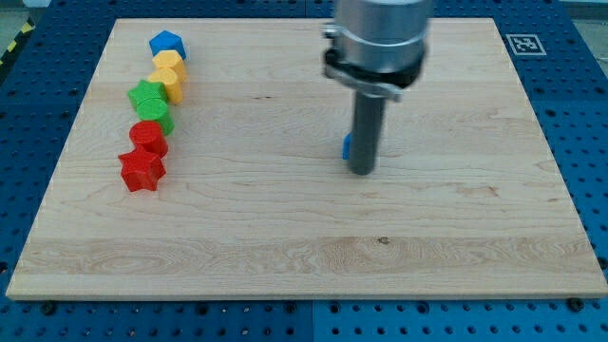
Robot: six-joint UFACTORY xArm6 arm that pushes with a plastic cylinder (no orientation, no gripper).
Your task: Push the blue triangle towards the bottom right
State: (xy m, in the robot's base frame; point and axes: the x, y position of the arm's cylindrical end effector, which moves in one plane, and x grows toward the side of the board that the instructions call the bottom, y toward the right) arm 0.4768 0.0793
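Wooden board [285,237], left column of touching blocks: blue pentagon [166,44], two yellow [169,74], two green [149,103], red cylinder [148,136], red star [142,170]

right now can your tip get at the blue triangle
Probably yes. My tip sits right beside the blue triangle, which peeks out at the rod's left, mostly hidden. Nothing lies between them; the other blocks are far left.

Rod [365,133] hides most of a blue block [347,147], shape unclear; arm cut off at top

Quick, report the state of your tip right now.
My tip: no gripper, holds nothing; down on the board, with the blue block mostly hidden behind the rod, so contact cannot be told.
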